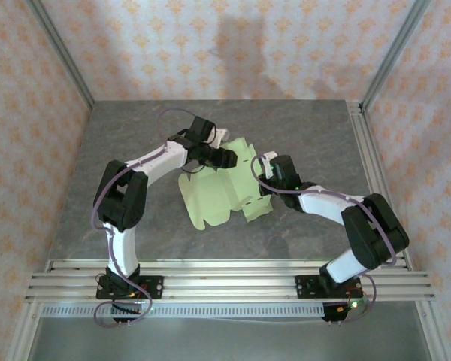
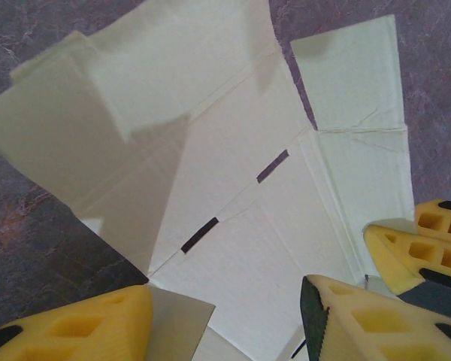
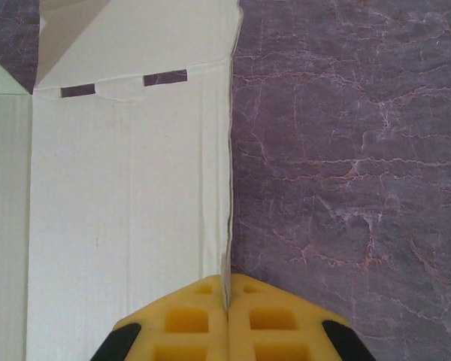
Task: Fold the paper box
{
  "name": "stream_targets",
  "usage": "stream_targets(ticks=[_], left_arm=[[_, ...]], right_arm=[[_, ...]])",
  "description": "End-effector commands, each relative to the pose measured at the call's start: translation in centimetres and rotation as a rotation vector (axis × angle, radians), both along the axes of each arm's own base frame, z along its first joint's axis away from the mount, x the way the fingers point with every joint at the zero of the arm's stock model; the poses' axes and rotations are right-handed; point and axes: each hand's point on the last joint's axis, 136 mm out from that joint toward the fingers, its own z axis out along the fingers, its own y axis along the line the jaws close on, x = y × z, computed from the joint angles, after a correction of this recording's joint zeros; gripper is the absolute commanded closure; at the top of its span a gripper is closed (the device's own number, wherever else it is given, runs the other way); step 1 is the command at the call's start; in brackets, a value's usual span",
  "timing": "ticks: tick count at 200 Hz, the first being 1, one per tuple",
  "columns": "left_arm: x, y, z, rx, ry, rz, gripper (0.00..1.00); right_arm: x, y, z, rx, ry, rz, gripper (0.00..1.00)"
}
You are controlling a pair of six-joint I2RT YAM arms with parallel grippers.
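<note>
My left gripper (image 2: 225, 301) hangs over the paper box (image 1: 214, 192) with its jaws part-way apart. A raised flap sits between the fingers (image 2: 90, 331), but I see nothing pinched. The die-cut sheet lies about mid-table (image 1: 323, 135), well clear of every edge, with some panels lifted along their creases. My right gripper (image 3: 227, 301) is clamped tight on an edge at the sheet's right side, a narrow bite on thin card. My worries: if the left pushes a panel while the right holds firm, the card may tear at the slots (image 2: 199, 235) or slip from that pinch, and the two grippers sit near each other, so they could clash
</note>
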Motion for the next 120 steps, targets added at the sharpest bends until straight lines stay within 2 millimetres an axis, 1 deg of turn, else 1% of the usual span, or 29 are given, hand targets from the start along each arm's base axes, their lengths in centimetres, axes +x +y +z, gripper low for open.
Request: stream_targets(ticks=[1, 24, 49, 68, 101, 120], left_arm=[[-1.2, -0.7, -0.5, -0.002, 0.034, -0.021, 0.44], [-1.6, -0.3, -1.9, 0.023, 0.061, -0.006, 0.45], [-2.1, -0.4, -2.7, 0.02, 0.08, 0.001, 0.45], [-2.2, -0.1, -3.7, 0.042, 0.095, 0.015, 0.46], [-2.6, 0.9, -6.8, 0.103, 0.157, 0.064, 0.48], [-2.6, 1.3, -8.2, 0.128, 0.188, 0.102, 0.5]], right_arm=[[0.7, 0.1, 0.4, -0.002, -0.006, -0.022, 1.0], [0.8, 0.3, 0.4, 0.003, -0.004, -0.018, 1.0], [0.9, 0.3, 0.3, 0.003, 0.0, -0.022, 1.0], [0.9, 0.3, 0.3, 0.003, -0.001, -0.023, 1.0], [1.0, 0.3, 0.2, 0.004, 0.004, -0.023, 1.0], [0.8, 0.6, -0.1, 0.007, 0.015, -0.012, 1.0]])
